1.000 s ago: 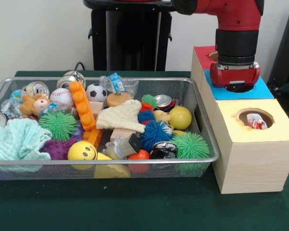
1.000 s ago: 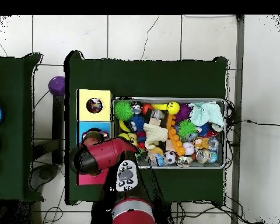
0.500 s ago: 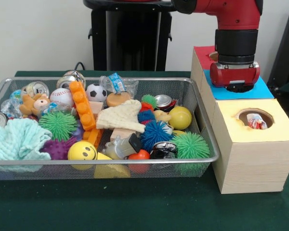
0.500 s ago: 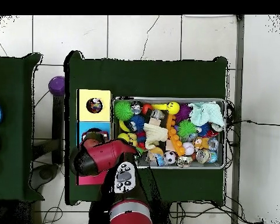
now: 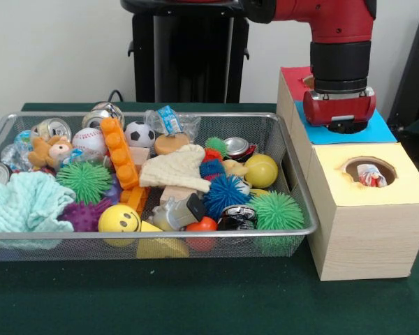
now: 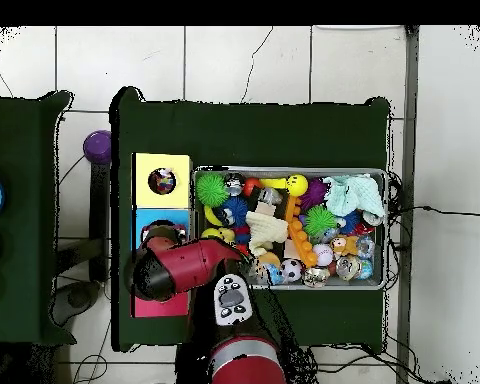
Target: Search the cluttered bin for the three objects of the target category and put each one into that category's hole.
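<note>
The wire-mesh bin (image 5: 153,234) lies at the left, full of toys; it also shows in the overhead view (image 6: 289,169). The yellow-topped wooden box (image 5: 405,185) stands right of it. Its round hole (image 5: 369,168) holds a whitish fabric piece with coloured blotches (image 5: 371,174), which also shows from overhead (image 6: 162,181). I see no other such fabric piece among the clutter. My gripper (image 5: 343,127) hangs under the red wrist, down in the hole of the blue-topped box (image 5: 380,132), just behind the yellow box. From overhead the arm (image 6: 174,272) hides it.
A red-topped box (image 5: 293,73) stands behind the blue one. In the bin lie a cream knitted cloth (image 5: 178,167), a teal towel (image 5: 21,202), an orange brick strip (image 5: 119,153), spiky balls, cans and a yellow ball (image 5: 262,169). The black pedestal (image 5: 188,56) stands behind.
The wrist has stayed about in place over the blue-topped box. From overhead the arm's upper link has swung to the right. The fabric in the hole has not moved.
</note>
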You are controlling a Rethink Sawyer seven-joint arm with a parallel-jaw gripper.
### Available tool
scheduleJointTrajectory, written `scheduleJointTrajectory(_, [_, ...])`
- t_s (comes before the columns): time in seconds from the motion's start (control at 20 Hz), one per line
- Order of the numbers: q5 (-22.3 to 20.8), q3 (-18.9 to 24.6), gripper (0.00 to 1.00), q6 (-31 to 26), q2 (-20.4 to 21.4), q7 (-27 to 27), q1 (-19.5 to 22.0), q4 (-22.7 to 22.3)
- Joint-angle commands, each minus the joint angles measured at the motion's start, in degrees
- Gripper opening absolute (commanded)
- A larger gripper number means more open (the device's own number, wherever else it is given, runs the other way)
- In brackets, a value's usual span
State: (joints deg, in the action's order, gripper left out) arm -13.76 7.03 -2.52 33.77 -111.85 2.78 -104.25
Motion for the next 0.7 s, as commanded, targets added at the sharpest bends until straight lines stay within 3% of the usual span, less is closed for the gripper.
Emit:
scheduleJointTrajectory(0.05, [2.34,0.82,0.00,-9.32,1.92,-4.10,7.71,0.55])
scheduleJointTrajectory(0.5, [3.36,0.43,0.00,-13.01,3.79,-5.24,6.86,0.96])
scheduleJointTrajectory(0.7, [4.73,-1.11,0.00,-18.82,6.42,-5.99,4.45,2.15])
